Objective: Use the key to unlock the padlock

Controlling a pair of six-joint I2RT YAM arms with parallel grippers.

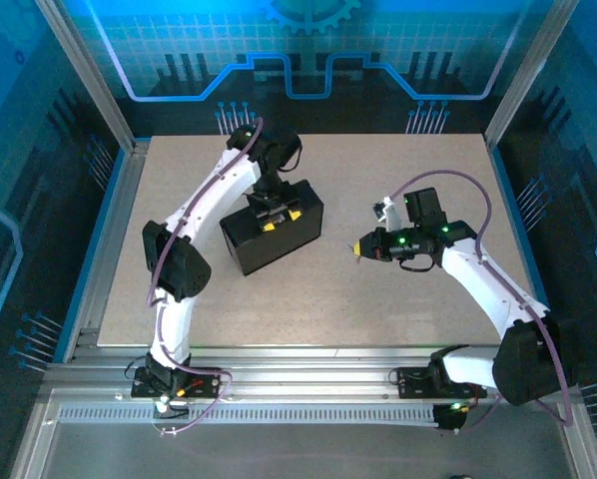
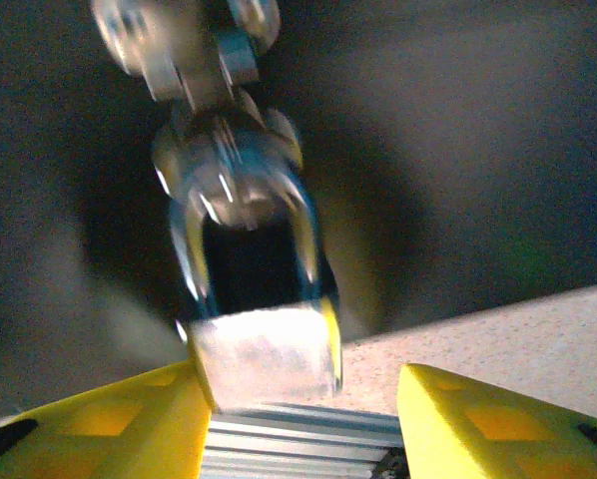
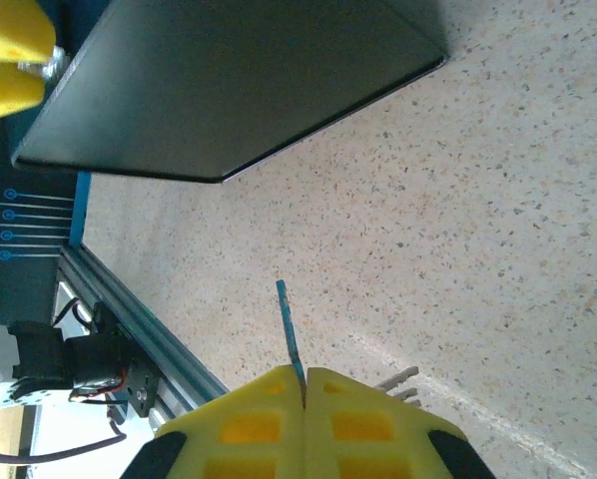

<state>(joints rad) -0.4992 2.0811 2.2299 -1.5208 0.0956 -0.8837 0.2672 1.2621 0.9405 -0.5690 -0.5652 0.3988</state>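
Left wrist: padlock [image 2: 264, 349] blurred, left gripper [image 2: 300, 424] jaws spread; right gripper [image 3: 304, 397] pinches key [image 3: 289, 334], edge-on.

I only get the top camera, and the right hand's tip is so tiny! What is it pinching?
Observer: The right wrist camera shows the right gripper shut on the key, a thin sliver poking out edge-on.
Operator: And where's the padlock?
Observer: In the left wrist camera, the silvery padlock sits between the fingers of the left gripper, and it looks blurry.
Operator: Is it squeezing it?
Observer: No, its yellow fingers stand apart, with a gap on one side of the lock.
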